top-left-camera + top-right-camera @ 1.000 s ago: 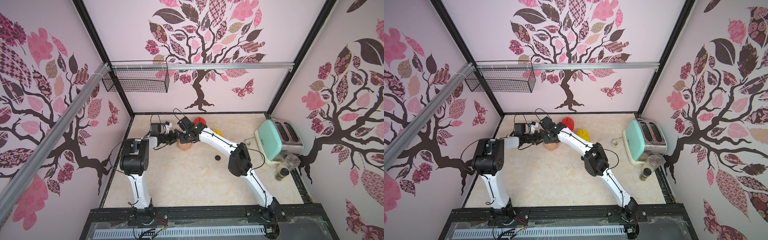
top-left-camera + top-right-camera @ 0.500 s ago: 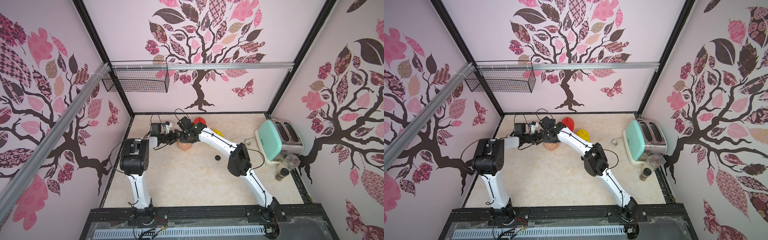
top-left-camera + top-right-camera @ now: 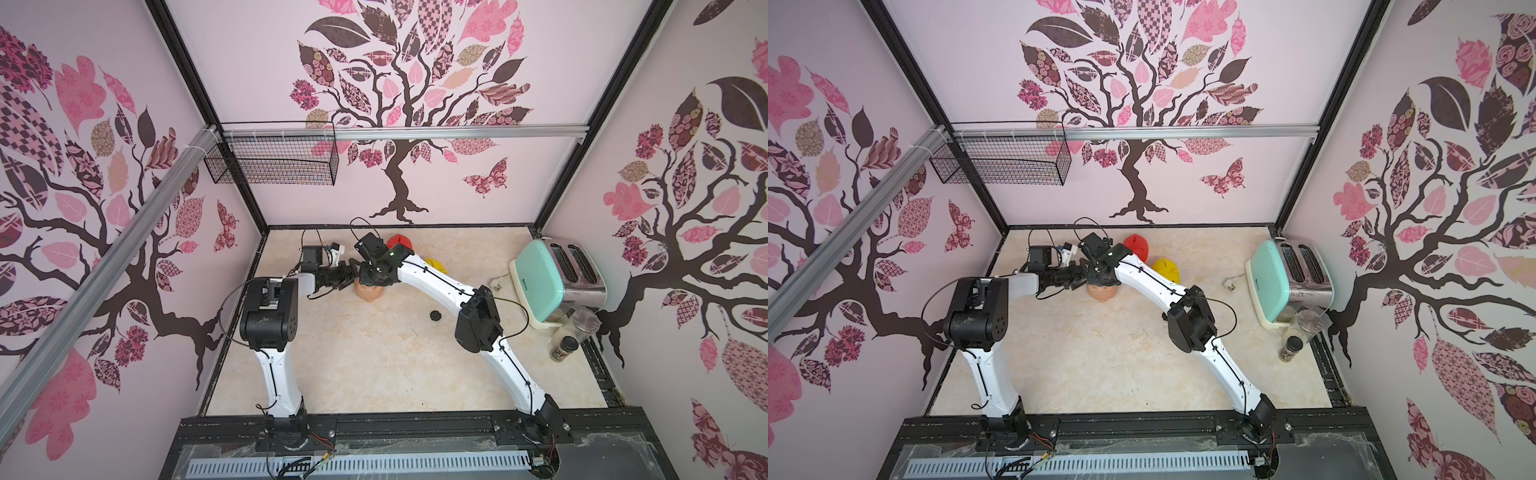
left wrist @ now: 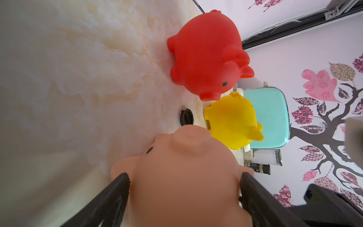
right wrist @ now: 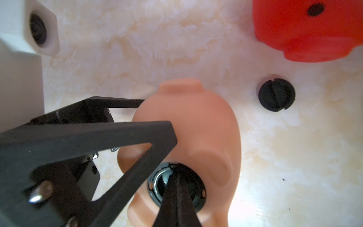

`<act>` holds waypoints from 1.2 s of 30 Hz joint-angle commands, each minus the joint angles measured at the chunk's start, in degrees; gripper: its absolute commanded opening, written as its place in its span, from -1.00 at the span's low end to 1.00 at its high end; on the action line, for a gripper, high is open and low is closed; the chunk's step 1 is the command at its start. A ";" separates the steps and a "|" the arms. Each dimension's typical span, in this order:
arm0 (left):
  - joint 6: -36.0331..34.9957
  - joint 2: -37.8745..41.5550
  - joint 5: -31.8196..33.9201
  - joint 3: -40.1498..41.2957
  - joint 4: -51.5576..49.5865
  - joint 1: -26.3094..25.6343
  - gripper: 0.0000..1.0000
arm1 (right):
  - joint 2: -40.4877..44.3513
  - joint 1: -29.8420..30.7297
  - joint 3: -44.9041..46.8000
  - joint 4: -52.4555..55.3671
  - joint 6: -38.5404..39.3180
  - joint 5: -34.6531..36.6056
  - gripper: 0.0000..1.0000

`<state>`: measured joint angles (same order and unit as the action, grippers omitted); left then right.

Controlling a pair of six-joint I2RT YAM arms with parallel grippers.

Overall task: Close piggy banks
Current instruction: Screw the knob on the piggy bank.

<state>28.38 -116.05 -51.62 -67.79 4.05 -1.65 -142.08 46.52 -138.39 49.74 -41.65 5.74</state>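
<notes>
Pink walls printed with a dark tree close in a cream marbled bench. The left arm and right arm both reach to about 11 o'clock on it and meet over the peach-pink pig. A mint-green toaster sits at the 3 o'clock edge. The red pig is at 1 o'clock of the peach one, the yellow pig at 2 o'clock, and a loose black plug at 4 o'clock.

The left jaws stand wide and grip the peach-pink pig by its flanks, belly turned up. The right jaws are pressed together, their tip bearing on the seated plug in the belly hole.

Against a second ago, the right gripper has turned slightly in place. The press seems to be held, so this first pig is probably nearly closed, with two to go.

The right jaws cover the plug's centre, so how fully it is seated is unclear. I cannot tell whether the pig rests on the bench. The other pigs' bellies are hidden, and only one spare plug shows.
</notes>
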 commanded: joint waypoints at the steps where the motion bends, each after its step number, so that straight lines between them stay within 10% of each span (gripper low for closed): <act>1: -1.23 -2.52 3.06 0.29 -4.05 -0.63 0.77 | -3.99 -1.08 0.64 7.57 -0.29 0.43 -1.00; 36: -2.10 -3.00 3.19 -0.33 -5.47 -0.90 0.77 | -2.94 -1.08 -3.54 7.57 1.58 -1.25 -0.96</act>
<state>27.35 -116.22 -51.48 -68.53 3.05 -1.93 -142.89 46.04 -140.68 51.90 -40.49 4.19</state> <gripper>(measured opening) 0.886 0.040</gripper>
